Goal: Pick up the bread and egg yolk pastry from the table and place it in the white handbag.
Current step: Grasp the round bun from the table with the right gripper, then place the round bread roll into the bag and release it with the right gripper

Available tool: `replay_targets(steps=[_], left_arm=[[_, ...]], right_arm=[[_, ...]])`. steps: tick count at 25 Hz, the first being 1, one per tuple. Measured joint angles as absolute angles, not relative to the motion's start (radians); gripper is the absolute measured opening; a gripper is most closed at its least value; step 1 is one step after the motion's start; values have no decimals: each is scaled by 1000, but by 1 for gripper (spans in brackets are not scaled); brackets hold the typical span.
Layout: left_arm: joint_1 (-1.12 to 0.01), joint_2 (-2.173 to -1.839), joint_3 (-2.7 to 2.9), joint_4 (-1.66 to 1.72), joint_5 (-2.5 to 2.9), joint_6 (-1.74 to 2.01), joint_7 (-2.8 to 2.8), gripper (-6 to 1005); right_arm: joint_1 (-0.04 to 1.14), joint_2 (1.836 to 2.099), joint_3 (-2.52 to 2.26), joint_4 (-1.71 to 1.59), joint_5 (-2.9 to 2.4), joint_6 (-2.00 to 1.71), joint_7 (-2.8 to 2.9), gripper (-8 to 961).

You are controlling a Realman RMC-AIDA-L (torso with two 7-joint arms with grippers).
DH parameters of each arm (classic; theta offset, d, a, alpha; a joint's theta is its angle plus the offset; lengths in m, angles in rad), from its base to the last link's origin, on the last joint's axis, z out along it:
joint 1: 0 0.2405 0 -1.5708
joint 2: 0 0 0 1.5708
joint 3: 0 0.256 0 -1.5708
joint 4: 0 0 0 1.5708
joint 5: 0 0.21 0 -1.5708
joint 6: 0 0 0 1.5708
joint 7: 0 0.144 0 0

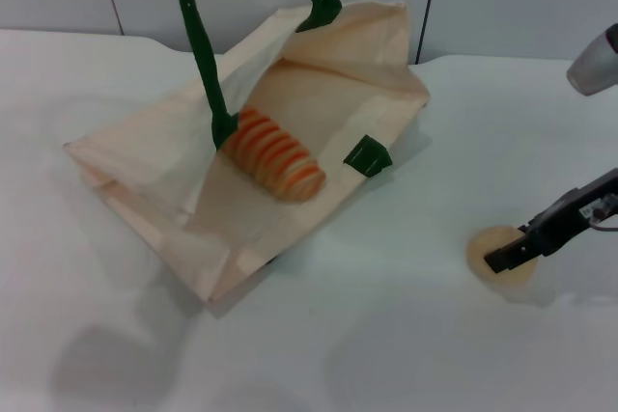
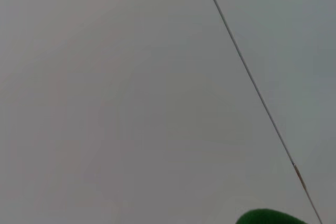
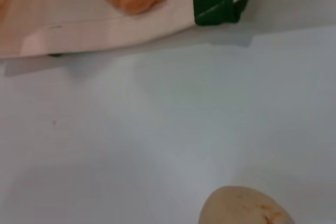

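We see the right gripper (image 1: 510, 256) low over the egg yolk pastry (image 1: 500, 260) on the right side of the table (image 1: 386, 335), its dark tip crossing the pastry's top; we cannot tell how far its jaws stand apart or whether they grip the pastry. In the right wrist view the pastry (image 3: 247, 206) sits on the bare tabletop, well apart from the bag's edge. To the left lies the white handbag (image 1: 145, 171), tipped on its side with its mouth open, and the bread (image 1: 275, 155) rests inside it. 2 dark green handles (image 1: 198, 36) rise from the bag out of view. We cannot see the left gripper anywhere.
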State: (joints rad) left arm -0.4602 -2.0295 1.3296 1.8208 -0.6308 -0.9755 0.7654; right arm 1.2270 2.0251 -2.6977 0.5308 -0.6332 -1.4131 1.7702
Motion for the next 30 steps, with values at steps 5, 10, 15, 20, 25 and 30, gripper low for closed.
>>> replay_targets(steps=[5,10,15,20,25,30], left_arm=[[-460,-2029,1328,1821,-629,-976,765,138],[-460,-2029,1326,1823,-635,-975,765,139],[-463,-2029,1329,1825,-642,-973,765,140],[-476,-2029,1342,1825,-664,-970,765,141],[-494,-2029,1350,1822,-700,-954,765,142],[-501,-2029,1381,1812,-712,-926,765,143]], right_arm=[[1247,2025,-2695,539,-616,-1440,1761,631],[1265,2024,-2698,547,-542,-1497,1732,614],[1302,2023,-2698,556,-444,-1565,1690,605],[1321,2024,-2700,532,-356,-1560,1665,597],[1327,2023,-2700,474,-276,-1496,1644,597],[1340,2021,-2700,374,-274,-1372,1647,598]])
